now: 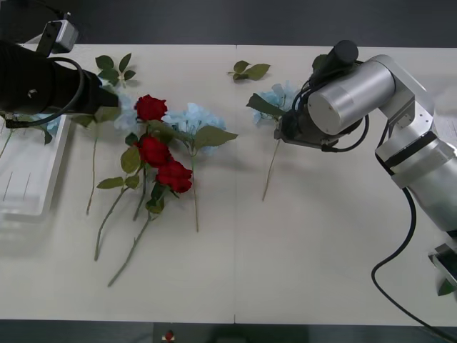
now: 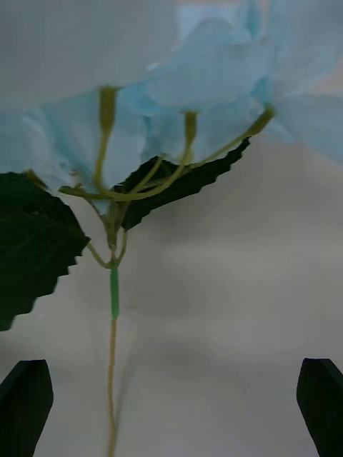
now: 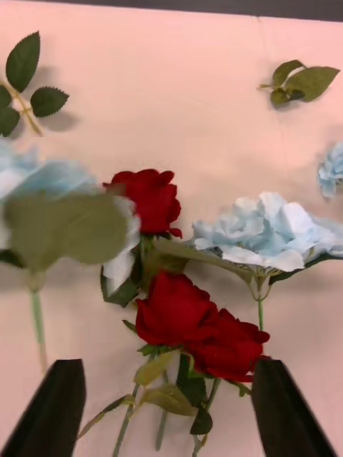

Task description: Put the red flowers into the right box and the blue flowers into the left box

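Observation:
Three red flowers [image 1: 161, 150] lie in a cluster left of the table's middle, their stems toward the near edge; they also appear in the left wrist view [image 3: 179, 310]. A blue flower [image 1: 194, 118] lies beside them [image 3: 264, 232], and another [image 1: 127, 107] rests by the black left arm. My left gripper [image 3: 168, 407] hovers open above the roses. A further blue flower [image 1: 275, 96] lies under the silver right arm. My right gripper [image 2: 171, 407] is open, with that flower's stem [image 2: 113, 285] between its fingers, untouched. The left box [image 1: 28, 179] is at the far left. I cannot tell whether a pale rim [image 1: 446, 275] is the right box.
Loose green leaf sprigs [image 1: 114, 68] lie at the back of the table [image 1: 250, 70] and near the left arm. A black cable [image 1: 400, 250] hangs from the right arm over the table's right part. The near half of the table is mostly bare.

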You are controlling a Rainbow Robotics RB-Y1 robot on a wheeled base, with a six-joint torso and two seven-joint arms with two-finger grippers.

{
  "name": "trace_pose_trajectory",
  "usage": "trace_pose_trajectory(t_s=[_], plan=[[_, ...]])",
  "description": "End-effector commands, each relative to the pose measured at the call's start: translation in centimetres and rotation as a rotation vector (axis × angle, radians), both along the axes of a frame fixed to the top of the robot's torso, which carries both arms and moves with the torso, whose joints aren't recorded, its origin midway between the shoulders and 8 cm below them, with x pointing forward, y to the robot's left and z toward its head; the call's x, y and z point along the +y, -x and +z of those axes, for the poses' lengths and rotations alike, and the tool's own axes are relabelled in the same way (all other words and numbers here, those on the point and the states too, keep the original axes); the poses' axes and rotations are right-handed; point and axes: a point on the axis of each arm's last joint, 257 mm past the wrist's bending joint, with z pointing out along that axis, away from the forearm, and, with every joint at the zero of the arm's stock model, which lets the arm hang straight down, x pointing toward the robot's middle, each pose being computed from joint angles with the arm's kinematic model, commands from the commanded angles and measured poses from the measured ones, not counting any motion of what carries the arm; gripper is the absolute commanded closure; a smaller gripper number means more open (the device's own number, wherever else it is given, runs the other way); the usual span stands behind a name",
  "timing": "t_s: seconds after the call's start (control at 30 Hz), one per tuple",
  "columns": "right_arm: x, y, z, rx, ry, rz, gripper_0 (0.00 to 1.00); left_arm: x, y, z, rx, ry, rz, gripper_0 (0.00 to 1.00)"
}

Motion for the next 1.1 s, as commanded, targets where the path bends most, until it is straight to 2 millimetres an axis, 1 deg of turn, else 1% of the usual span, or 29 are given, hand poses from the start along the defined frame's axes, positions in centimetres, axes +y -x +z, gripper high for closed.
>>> trace_pose_trajectory(t_s=[0.03, 0.13, 0.23, 0.27, 0.33, 0.37, 0.43, 0.53, 0.57, 0.63, 0.67, 0.73, 0.77, 0.8, 0.87, 0.97, 1.0, 1.07, 1.1], plan=[[1.6, -2.1, 2.8, -0.057, -0.016, -0.031, 0.00, 0.5, -0.4, 1.1, -0.038, -0.023, 0.003, 0.00], [2.3, -2.7, 2.3, -0.066, -0.024, -0.038, 0.00, 1.2, -0.7, 0.7, -0.033, -0.035, 0.019, 0.00], [3.1, -3.5, 1.6, -0.077, -0.030, -0.045, 0.00, 3.6, -1.8, -0.3, -0.040, -0.099, 0.058, 0.00], [3.1, -3.6, 1.4, -0.077, -0.031, -0.048, 0.00, 4.0, -2.0, -0.4, -0.046, -0.114, 0.058, 0.00], [3.2, -4.0, 1.1, -0.081, -0.028, -0.053, 0.00, 5.7, -3.0, -1.5, -0.051, -0.147, 0.066, 0.00], [3.4, -4.0, 1.0, -0.080, -0.029, -0.052, 0.00, 6.2, -3.3, -1.7, -0.054, -0.154, 0.069, 0.00], [3.7, -4.2, 0.4, -0.077, -0.037, -0.052, 0.00, 8.0, -4.6, -2.5, -0.081, -0.200, 0.068, 0.00], [4.2, -4.5, 0.1, -0.083, -0.043, -0.055, 0.00, 9.6, -5.9, -3.3, -0.119, -0.242, 0.059, 0.00], [4.2, -4.6, -0.1, -0.083, -0.043, -0.055, 0.00, 9.8, -6.1, -3.5, -0.125, -0.249, 0.058, 0.00], [4.6, -4.9, -0.2, -0.091, -0.053, -0.056, 0.00, 10.9, -7.0, -4.2, -0.148, -0.272, 0.060, 0.00], [4.6, -5.0, -0.3, -0.092, -0.054, -0.056, 0.00, 11.4, -7.2, -4.4, -0.151, -0.281, 0.061, 0.00], [4.9, -5.3, -0.3, -0.102, -0.065, -0.055, 0.00, 11.9, -7.9, -5.5, -0.172, -0.309, 0.041, 0.00], [5.0, -5.4, -0.4, -0.104, -0.067, -0.056, 0.00, 11.9, -8.1, -5.6, -0.179, -0.316, 0.035, 0.00], [5.0, -5.6, -0.4, -0.111, -0.068, -0.057, 0.00, 12.0, -8.2, -6.3, -0.182, -0.329, 0.024, 0.00], [5.3, -5.8, -0.7, -0.117, -0.077, -0.055, 0.00, 12.3, -8.4, -6.9, -0.185, -0.348, 0.010, 0.00], [5.6, -6.3, -0.5, -0.134, -0.090, -0.055, 0.00, 11.7, -8.3, -7.8, -0.185, -0.375, -0.031, 0.00], [5.6, -6.3, -0.7, -0.132, -0.094, -0.057, 0.07, 11.6, -8.3, -8.0, -0.183, -0.379, -0.036, 0.00], [5.8, -6.3, -0.5, -0.133, -0.098, -0.055, 0.93, 10.9, -8.1, -8.9, -0.171, -0.391, -0.055, 0.00], [5.8, -6.3, -0.5, -0.132, -0.099, -0.055, 1.00, 10.7, -8.1, -9.1, -0.169, -0.392, -0.060, 0.00]])
